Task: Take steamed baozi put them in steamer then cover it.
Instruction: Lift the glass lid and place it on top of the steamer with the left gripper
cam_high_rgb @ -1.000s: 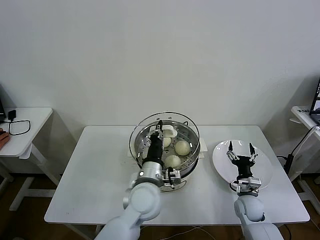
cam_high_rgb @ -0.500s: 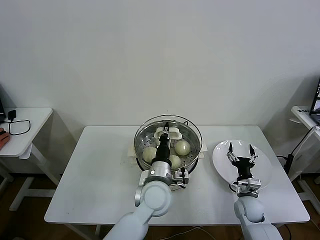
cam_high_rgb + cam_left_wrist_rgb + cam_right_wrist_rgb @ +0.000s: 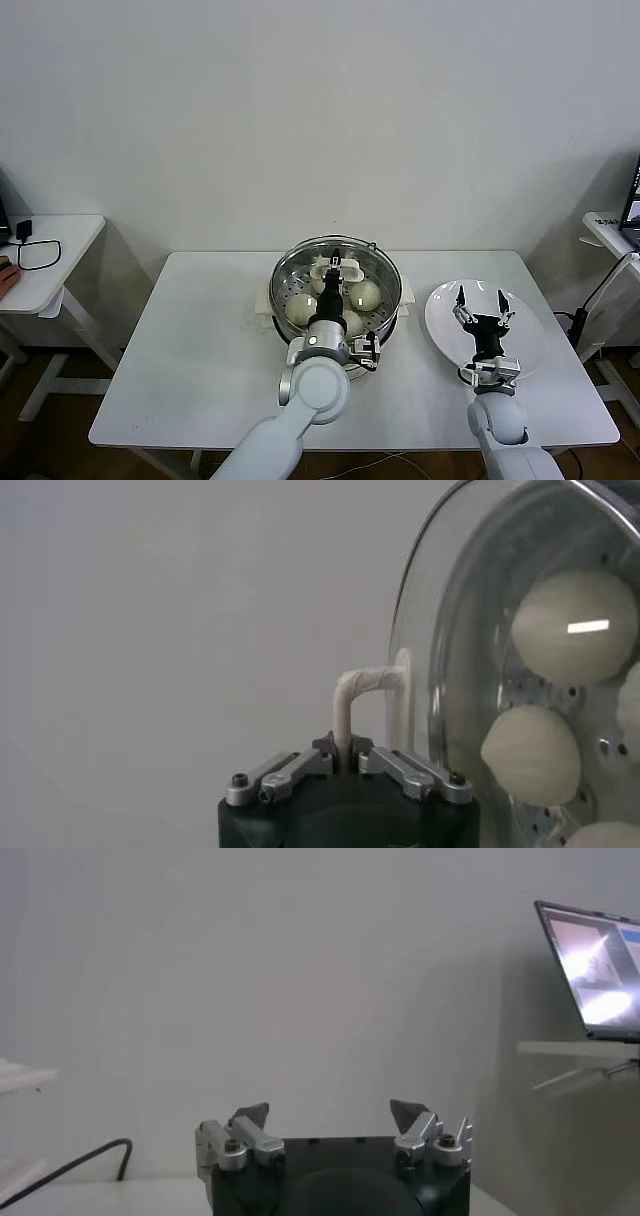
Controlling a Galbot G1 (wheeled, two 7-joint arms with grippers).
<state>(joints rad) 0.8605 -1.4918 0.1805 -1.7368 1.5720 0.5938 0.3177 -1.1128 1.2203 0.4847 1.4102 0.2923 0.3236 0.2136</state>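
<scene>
Left tool [image 3: 335, 268] grips cover [image 3: 380, 262] handle — cover level over steamer [image 3: 384, 322].

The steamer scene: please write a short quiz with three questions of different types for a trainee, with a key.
1. True or false: the left gripper is shut on the cover's handle.
2. Where do the baozi lie? A) on the plate B) in the steamer C) on the table
3. Fill in: the right gripper hovers, open, over the ____.

Key: 1. True; the wrist view shows the handle between the shut fingers. 2. B. 3. plate.
</scene>
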